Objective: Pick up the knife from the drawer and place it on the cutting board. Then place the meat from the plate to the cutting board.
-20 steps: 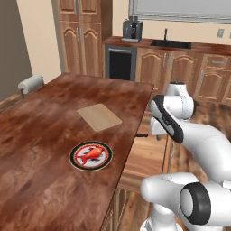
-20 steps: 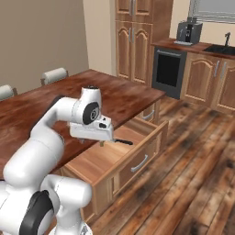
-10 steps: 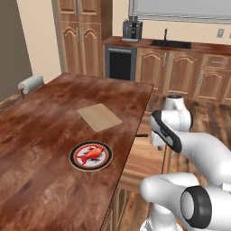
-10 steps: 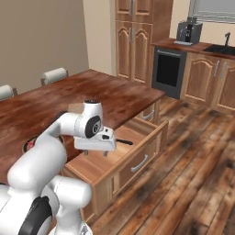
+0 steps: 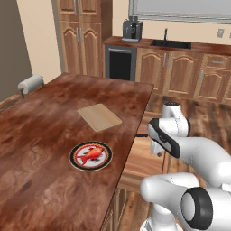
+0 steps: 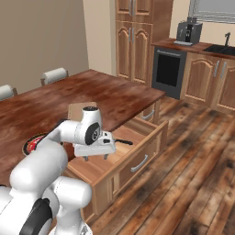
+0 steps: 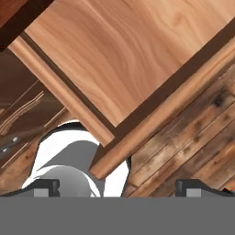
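The drawer (image 6: 143, 150) stands pulled out from under the dark reddish table (image 5: 49, 117). In it lies the knife (image 6: 123, 142), its black handle showing just past my hand. My gripper (image 6: 95, 157) hangs low over the drawer's near end, open, with nothing between its fingers. In the hand view my gripper (image 7: 118, 186) looks down on the drawer's bare wooden floor (image 7: 128, 55) and its side wall. The cutting board (image 5: 99, 117) lies bare on the table. Nearer to me sits the plate (image 5: 77, 162) with the red-orange meat (image 5: 94, 153) on it.
White-backed chairs (image 6: 54, 74) stand along the table's far side. Cabinets line the back wall, with a black oven (image 5: 119, 63), a coffee machine (image 5: 132, 29) and a sink (image 5: 168, 43). Wooden floor (image 6: 193, 174) spreads out to the right of the drawer.
My hand has come down toward the open drawer and a little nearer its front. The jaws stayed open. Knife, board, plate and meat have not moved.
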